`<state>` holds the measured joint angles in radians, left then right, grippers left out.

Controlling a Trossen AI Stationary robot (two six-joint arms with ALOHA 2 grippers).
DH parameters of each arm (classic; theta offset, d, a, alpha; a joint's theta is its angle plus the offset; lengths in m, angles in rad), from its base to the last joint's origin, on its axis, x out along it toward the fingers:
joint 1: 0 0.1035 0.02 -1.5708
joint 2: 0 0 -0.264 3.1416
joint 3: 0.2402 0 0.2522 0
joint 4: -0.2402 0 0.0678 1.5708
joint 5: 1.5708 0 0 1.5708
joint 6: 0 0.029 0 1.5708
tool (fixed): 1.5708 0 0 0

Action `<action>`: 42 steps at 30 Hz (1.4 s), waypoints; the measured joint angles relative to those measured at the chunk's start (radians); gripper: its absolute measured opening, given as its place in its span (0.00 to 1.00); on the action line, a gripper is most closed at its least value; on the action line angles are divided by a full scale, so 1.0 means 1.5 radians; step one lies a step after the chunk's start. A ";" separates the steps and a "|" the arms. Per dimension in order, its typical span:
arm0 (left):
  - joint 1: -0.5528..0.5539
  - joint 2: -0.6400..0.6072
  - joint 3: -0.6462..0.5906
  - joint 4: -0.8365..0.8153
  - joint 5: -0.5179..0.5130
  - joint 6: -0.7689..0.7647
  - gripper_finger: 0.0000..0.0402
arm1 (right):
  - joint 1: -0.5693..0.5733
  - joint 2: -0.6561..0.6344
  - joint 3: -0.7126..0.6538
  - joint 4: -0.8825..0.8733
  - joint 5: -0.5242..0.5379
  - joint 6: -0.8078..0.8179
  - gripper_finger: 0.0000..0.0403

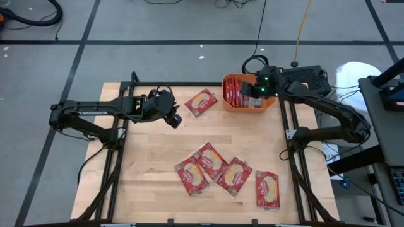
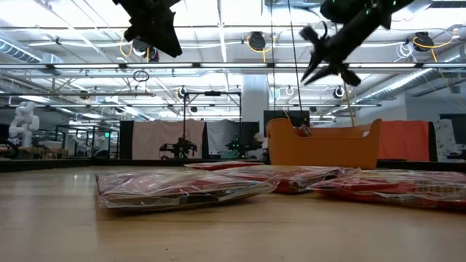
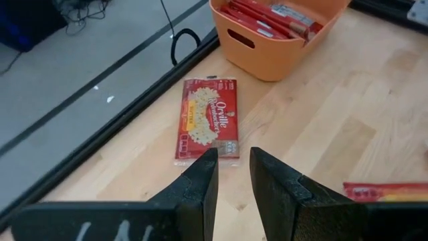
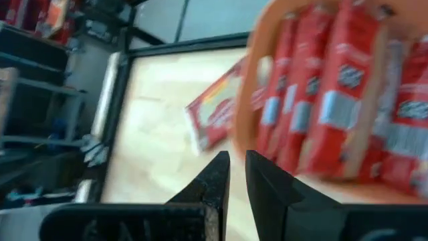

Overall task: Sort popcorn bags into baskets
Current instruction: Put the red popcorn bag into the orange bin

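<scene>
Orange plastic tub, far right corner of the bench: holds several red popcorn packets standing on edge in a row.

Loose packet, one item: lies flat on the bench just left of the tub, between it and the left arm, tilted slightly against the bench edge. In the left wrist view its long axis runs straight away from the jaws, the near short edge just ahead of the fingertips.

Remaining loose packets: a cluster of three lying flat near the front edge, partly overlapping, with one apart to the right.

Left gripper: held above the bench, just left of the lone packet; jaws empty, a narrow gap between them. The nearer arm to that packet by judgement; a short advance and descent would bring the jaws over it, and they look to need spreading first.

Right gripper: poised over the tub; jaws empty, drawn nearly together.
</scene>
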<state>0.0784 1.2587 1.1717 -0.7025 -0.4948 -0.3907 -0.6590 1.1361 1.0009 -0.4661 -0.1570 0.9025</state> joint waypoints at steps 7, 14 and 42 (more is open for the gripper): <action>0.000 0.000 0.000 -0.010 0.036 0.047 0.23 | 0.105 -0.031 0.049 -0.112 0.002 0.116 0.10; -0.006 0.000 0.000 -0.025 0.120 -0.033 0.23 | 0.265 -0.032 0.088 -0.204 0.032 0.240 0.10; -0.128 0.000 0.000 -0.043 0.120 -0.126 0.23 | 0.769 0.051 0.087 -0.443 0.028 0.685 0.10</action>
<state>-0.1143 1.2587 1.1717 -0.7670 -0.3153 -0.5793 0.4950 1.2122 1.1320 -1.1309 -0.1147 1.9294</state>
